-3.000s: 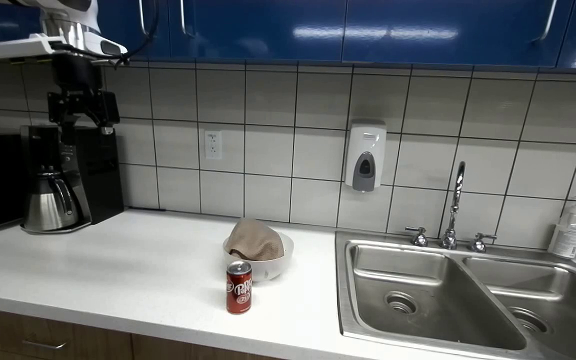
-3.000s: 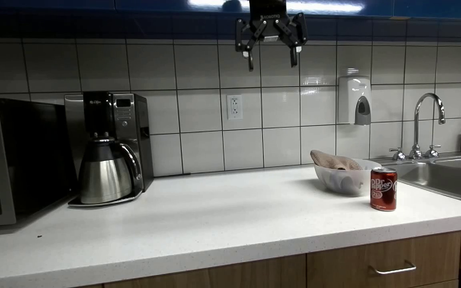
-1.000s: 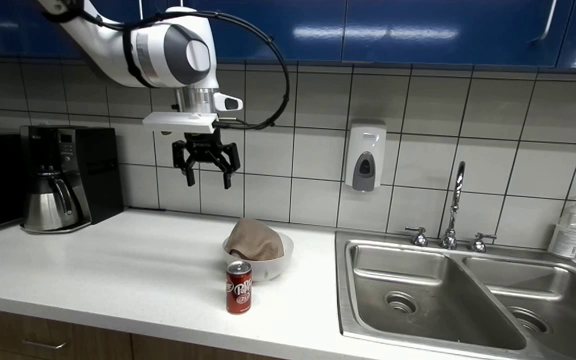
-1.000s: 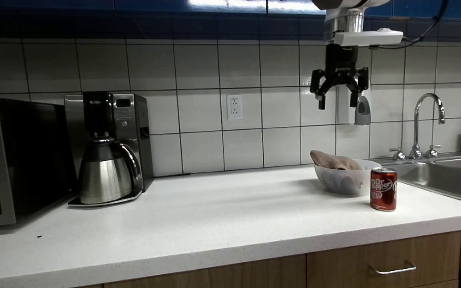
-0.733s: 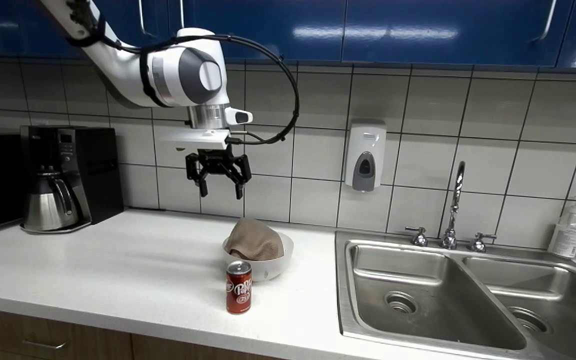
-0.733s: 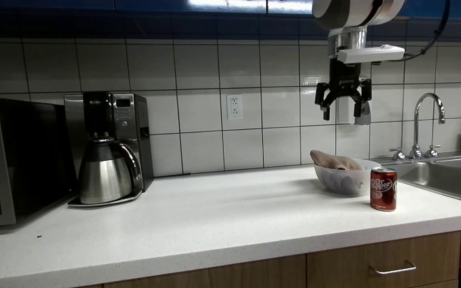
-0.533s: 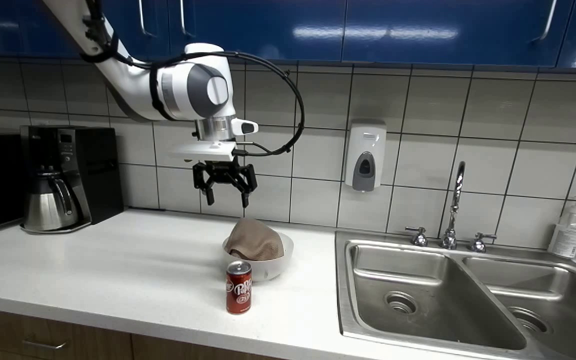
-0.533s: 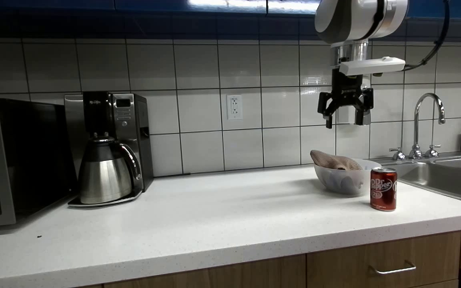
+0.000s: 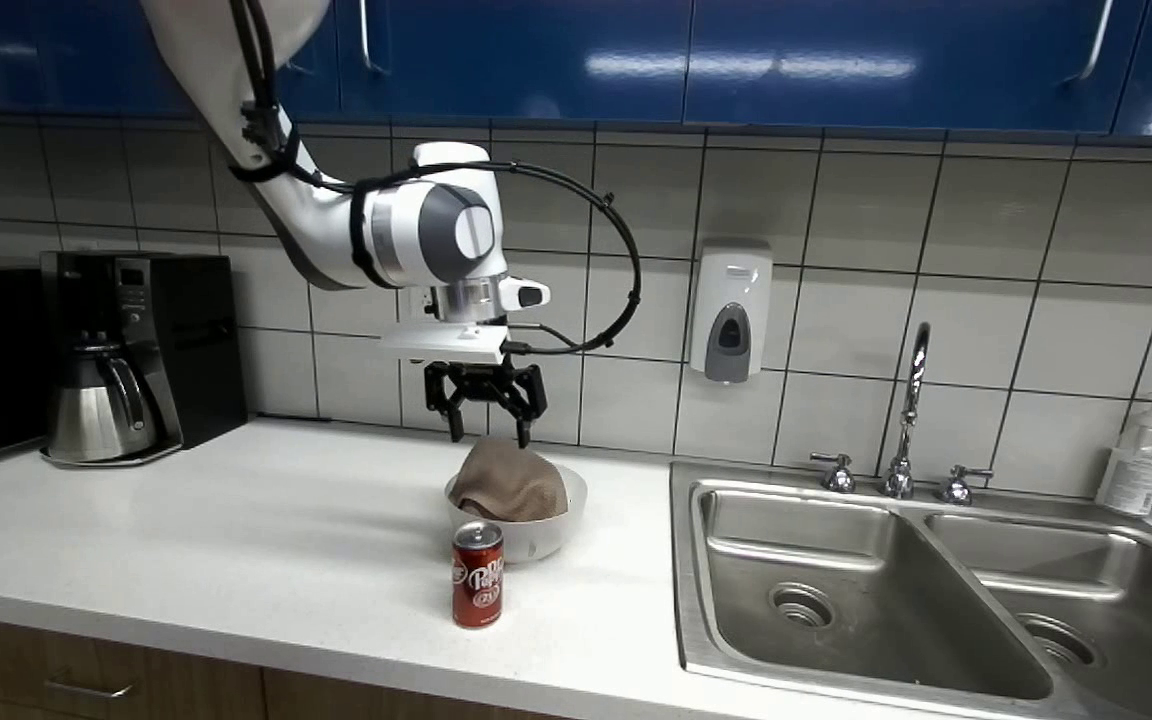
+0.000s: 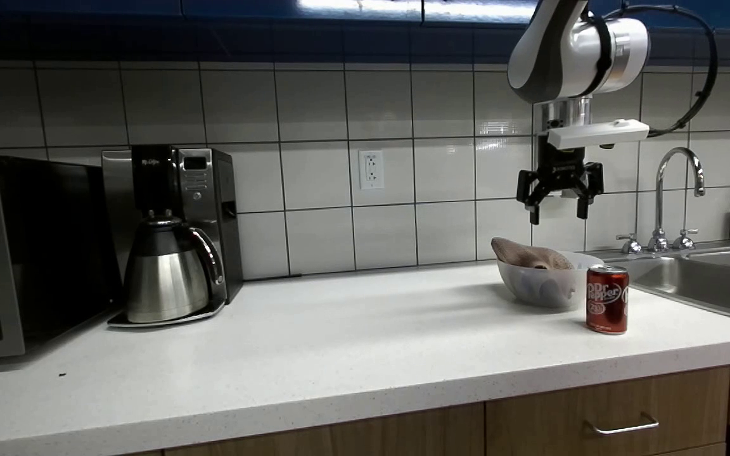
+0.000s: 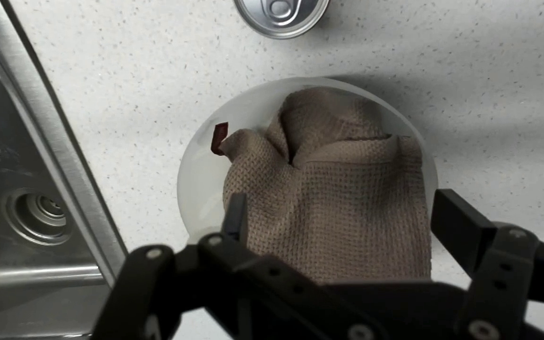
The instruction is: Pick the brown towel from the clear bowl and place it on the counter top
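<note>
The brown towel (image 9: 511,485) lies bunched in the clear bowl (image 9: 536,543) on the white counter top (image 9: 236,540). In an exterior view the towel (image 10: 530,255) rises above the rim of the bowl (image 10: 542,288). In the wrist view the towel (image 11: 333,189) fills most of the bowl (image 11: 201,189), with a dark red tag at one corner. My gripper (image 9: 490,432) is open and empty, pointing down above the towel. In an exterior view the gripper (image 10: 558,216) is clearly apart from it. In the wrist view the fingers (image 11: 340,210) frame the towel; its lower part is hidden by the gripper.
A red soda can (image 9: 478,580) stands close beside the bowl. The double sink (image 9: 691,600) with its faucet (image 9: 906,420) is on the other side. A soap dispenser (image 9: 731,310) hangs on the tiled wall. A coffee maker (image 10: 175,253) and microwave (image 10: 10,253) stand farther along the counter.
My arm has come across from near the coffee maker side and moved down over the bowl, still lowering in the last half second. The gripper stays open. Towel, bowl and can have not moved.
</note>
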